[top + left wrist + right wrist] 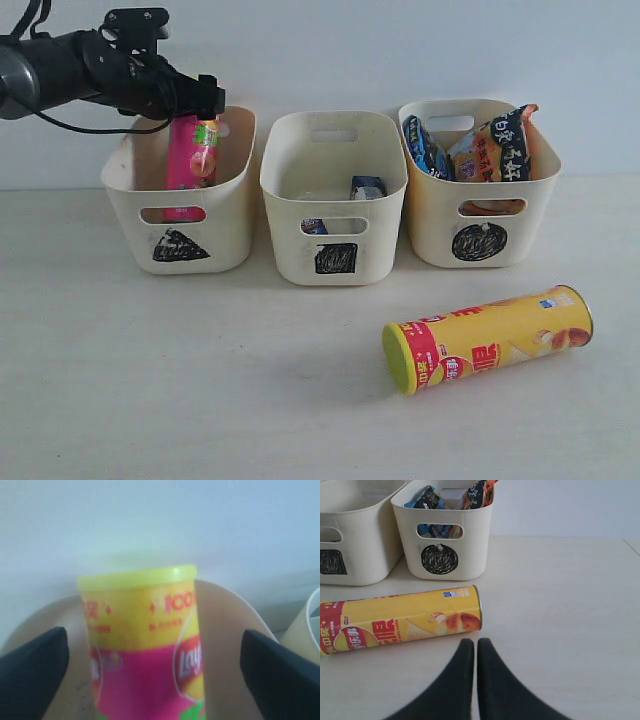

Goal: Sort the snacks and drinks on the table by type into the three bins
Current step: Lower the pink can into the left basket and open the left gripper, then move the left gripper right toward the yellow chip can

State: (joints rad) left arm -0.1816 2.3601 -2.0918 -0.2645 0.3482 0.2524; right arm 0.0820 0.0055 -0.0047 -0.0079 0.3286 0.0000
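At far left the left gripper (207, 100) hangs with fingers spread beside the pink tube (190, 160), not touching it; this tube stands upright in the triangle bin (130, 205). The yellow tube (490, 338) lies on its side on the flat table (150, 390), in front of the circle bin (430, 225), with its long axis left to right. The right gripper (475, 647), fingers pressed together and empty, is near the tube's right end, so I judge this arm the nearer one.

Lab-style test setup: blank white wall (420, 50), pale beige table (150, 380), scribble-marked bins (283, 215).
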